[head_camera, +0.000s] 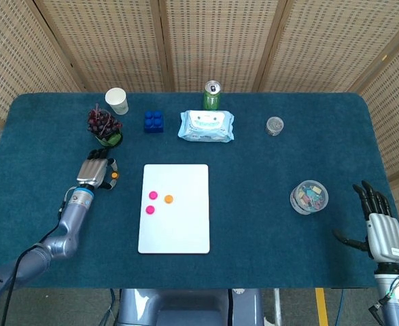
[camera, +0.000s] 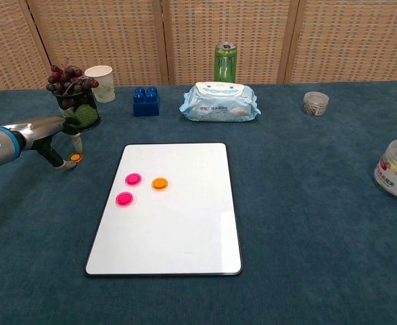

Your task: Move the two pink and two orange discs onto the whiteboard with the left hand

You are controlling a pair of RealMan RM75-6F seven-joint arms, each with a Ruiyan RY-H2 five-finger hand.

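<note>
My left hand (head_camera: 94,172) sits right at the last orange disc (head_camera: 115,175), off the whiteboard's (head_camera: 175,224) left edge. Two pink discs (head_camera: 151,202) and one orange disc (head_camera: 168,199) are on the board already.

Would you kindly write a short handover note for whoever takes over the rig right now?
Left hand: at the last orange disc on the cloth left of the whiteboard, fingers around it; whether it is gripped cannot be told.
Right hand: open, fingers spread, idle at the table's right edge.
Done: two pink discs and one orange disc lie on the whiteboard's upper left part.
Left: get the last orange disc onto the whiteboard with the left hand.
</note>
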